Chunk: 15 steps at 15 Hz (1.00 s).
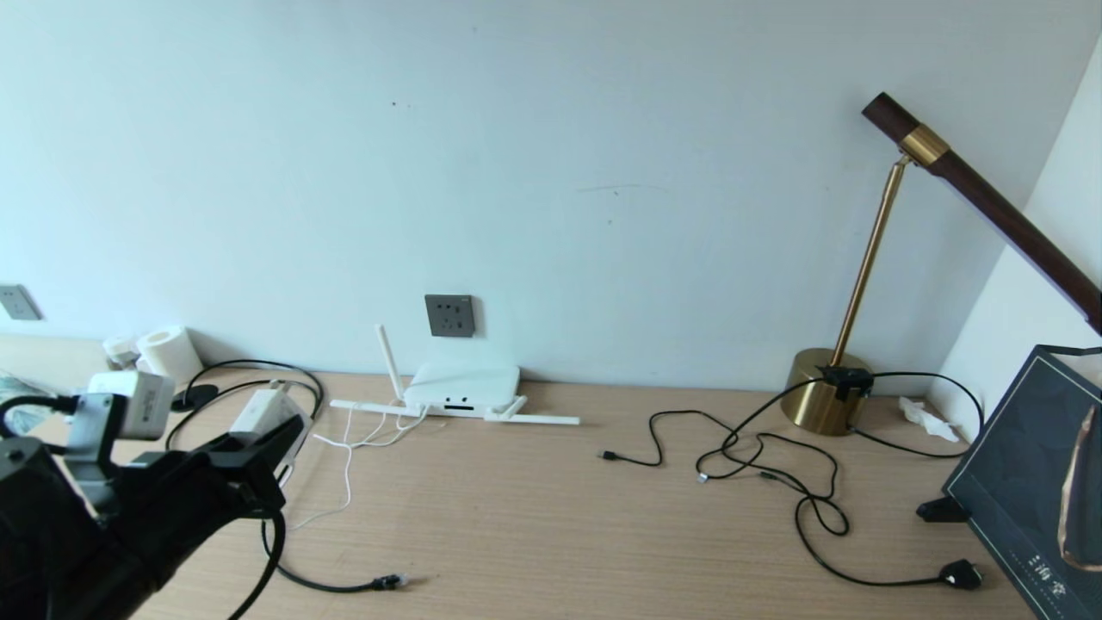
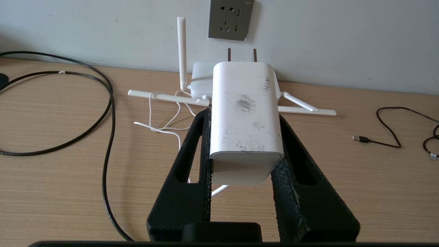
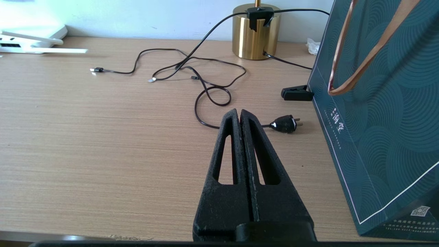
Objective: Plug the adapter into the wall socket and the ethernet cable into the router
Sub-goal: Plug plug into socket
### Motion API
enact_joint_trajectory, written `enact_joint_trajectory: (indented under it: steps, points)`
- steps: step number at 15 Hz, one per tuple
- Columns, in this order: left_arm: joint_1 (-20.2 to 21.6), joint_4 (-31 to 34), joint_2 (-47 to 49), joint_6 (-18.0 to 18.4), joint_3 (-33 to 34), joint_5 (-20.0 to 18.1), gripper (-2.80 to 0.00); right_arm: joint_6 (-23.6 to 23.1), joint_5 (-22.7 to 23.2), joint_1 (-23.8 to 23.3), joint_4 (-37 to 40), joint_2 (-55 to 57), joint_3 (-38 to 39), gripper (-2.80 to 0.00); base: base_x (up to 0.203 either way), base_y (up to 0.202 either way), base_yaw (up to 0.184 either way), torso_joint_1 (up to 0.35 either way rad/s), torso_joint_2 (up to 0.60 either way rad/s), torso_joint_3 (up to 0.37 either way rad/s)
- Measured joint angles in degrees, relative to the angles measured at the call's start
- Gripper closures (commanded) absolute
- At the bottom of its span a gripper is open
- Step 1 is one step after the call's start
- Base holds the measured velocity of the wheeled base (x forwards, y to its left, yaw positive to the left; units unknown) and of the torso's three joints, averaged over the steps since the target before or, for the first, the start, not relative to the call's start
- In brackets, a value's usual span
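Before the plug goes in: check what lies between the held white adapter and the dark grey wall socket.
The left gripper holds the white cube-shaped adapter, prongs toward the dark grey square wall socket. Nothing visible blocks the socket face. The flat white router with its stick antennas sits on the desk just below the socket, under a low approach.

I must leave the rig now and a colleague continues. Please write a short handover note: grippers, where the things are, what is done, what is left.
Left gripper: shut on the adapter, held above the desk, prongs facing the wall socket but not yet in it.
Right gripper: shut, empty, parked over the desk near the dark gift bag.
Router: against the wall under the socket.
Ethernet cable: loose on the desk, connector not in the router.
Done: adapter picked up.
Left: plug in adapter, then ethernet cable into the router.
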Motion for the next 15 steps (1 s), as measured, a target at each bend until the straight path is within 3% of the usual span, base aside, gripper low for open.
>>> enact_joint_trajectory:
  steps: [15]
  points:
    - [-0.06, 0.03, 0.09, 0.07, 1.71, -0.15, 0.0, 0.0, -0.02, 0.0, 0.0, 0.01, -0.02, 0.0, 0.0, 0.0, 0.0, 0.0, 0.0, 0.0]
